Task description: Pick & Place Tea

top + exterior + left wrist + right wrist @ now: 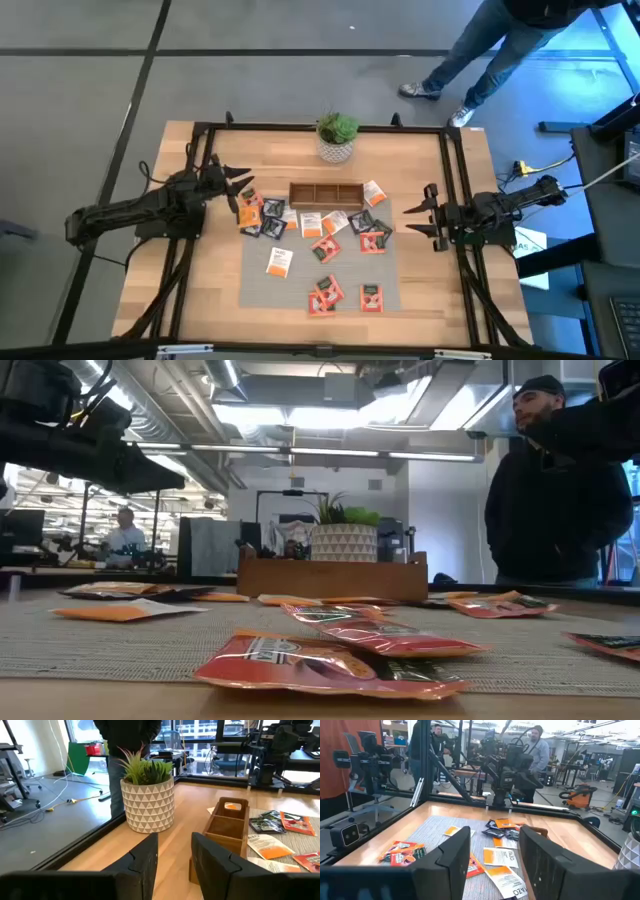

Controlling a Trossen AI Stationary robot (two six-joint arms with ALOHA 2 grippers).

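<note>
Looking down from the high view, you had the tea packets [322,250] scattered over the grey ribbed mat [262,290] at frame centre, with a few spilling off its upper-left corner onto bare wood and one lying by the right end of the wooden tray [326,193]. That tray sat along the mat's upper edge, and the potted plant [337,137] stood just above it near the table's far edge.

Your left gripper [240,187] hung at centre-left, fingers spread, close to the upper-left cluster of packets — it held nothing. Your right gripper [420,216] waited at centre-right, fingers also spread and empty, just off the mat's right edge.

Open tabletop [210,290] ran down the lower left and lower right of the frame, on both sides of the mat. The black frame rails [462,180] bordered the table on both sides.

In the low view, a red packet [320,665] lay nearest at bottom centre, and a person [555,490] stood beyond the table at upper right.
</note>
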